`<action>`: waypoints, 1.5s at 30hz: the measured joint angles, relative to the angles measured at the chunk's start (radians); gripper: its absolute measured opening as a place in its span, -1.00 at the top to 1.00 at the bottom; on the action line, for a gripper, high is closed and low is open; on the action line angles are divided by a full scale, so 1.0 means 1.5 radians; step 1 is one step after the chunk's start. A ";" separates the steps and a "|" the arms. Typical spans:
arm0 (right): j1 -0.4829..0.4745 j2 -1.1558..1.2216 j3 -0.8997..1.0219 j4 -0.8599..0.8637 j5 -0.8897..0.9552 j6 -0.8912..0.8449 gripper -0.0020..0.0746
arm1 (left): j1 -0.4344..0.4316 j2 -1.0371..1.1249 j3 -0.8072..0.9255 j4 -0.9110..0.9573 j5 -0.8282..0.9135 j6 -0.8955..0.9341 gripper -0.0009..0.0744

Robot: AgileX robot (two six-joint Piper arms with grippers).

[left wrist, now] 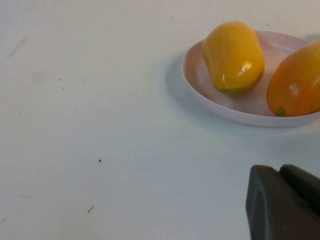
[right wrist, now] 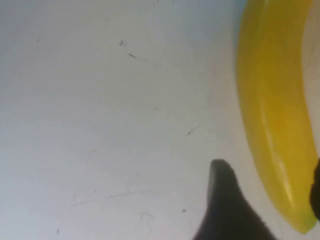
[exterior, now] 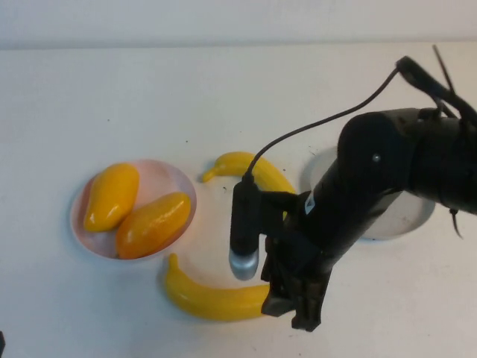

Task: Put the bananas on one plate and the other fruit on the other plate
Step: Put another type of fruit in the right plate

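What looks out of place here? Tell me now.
Both bananas lie on the bare table, not the grey plate: one in front of the pink plate, at the right claw; the other between the plates. Both mangoes sit properly on pink.

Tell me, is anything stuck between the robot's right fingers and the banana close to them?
No, nothing visible blocks it. The right gripper hangs at the near banana, one finger beside its end. The other banana still lies on the table, and the left gripper is parked near the pink plate.

The white table (exterior: 112, 97) carries a pink plate (exterior: 179, 183), a grey plate (exterior: 410, 220) and two bananas (exterior: 209, 298).
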 joint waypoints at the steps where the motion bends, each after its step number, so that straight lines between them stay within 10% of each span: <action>1: 0.004 0.007 -0.002 -0.005 -0.002 -0.006 0.12 | 0.000 0.000 0.000 0.000 0.000 0.000 0.97; 13: 0.021 0.072 -0.007 -0.027 -0.082 -0.025 -0.13 | 0.000 0.000 0.000 0.000 0.000 0.000 0.97; 32: 0.023 0.155 -0.008 -0.047 -0.112 -0.027 0.10 | 0.000 0.000 0.000 0.000 0.000 0.000 0.97; 45: 0.023 0.134 -0.182 -0.108 0.090 0.178 0.16 | 0.000 0.000 0.000 0.000 0.000 0.000 0.97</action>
